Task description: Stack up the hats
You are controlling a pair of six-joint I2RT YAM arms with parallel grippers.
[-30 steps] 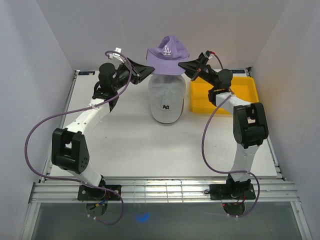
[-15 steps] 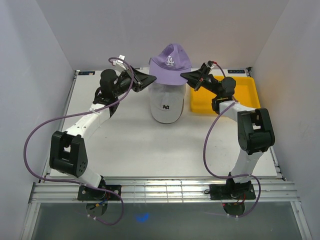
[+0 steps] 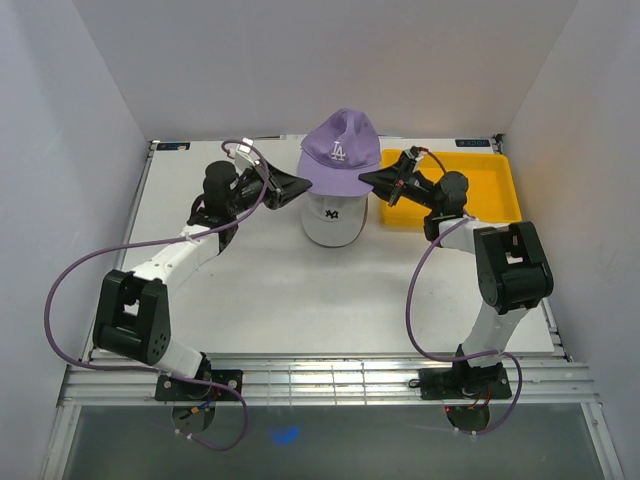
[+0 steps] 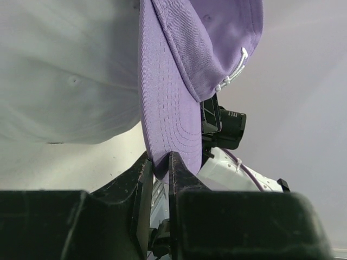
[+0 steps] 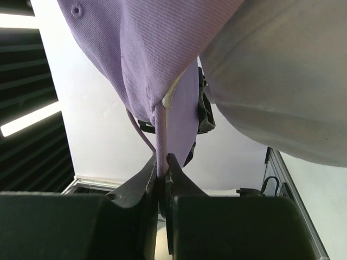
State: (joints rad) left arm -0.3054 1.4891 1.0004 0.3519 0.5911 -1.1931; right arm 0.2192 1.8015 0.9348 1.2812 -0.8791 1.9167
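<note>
As left claw [image 3: 302, 184] and right claw [image 3: 363, 178] clamp purple cap [image 3: 340, 150] edges, white cap [image 3: 332, 222] underlies.

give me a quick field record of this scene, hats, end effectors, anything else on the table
held item: purple hat, gripped from both sides
left end effector: shut on the purple hat's brim
right end effector: shut on the purple hat's opposite edge
below it: white hat, on the table, brim toward the arm bases
position: purple hat over the white hat's crown, logos facing the same way
contact: cannot tell whether purple rests on white
also present: yellow tray, to the right of the hats
</note>
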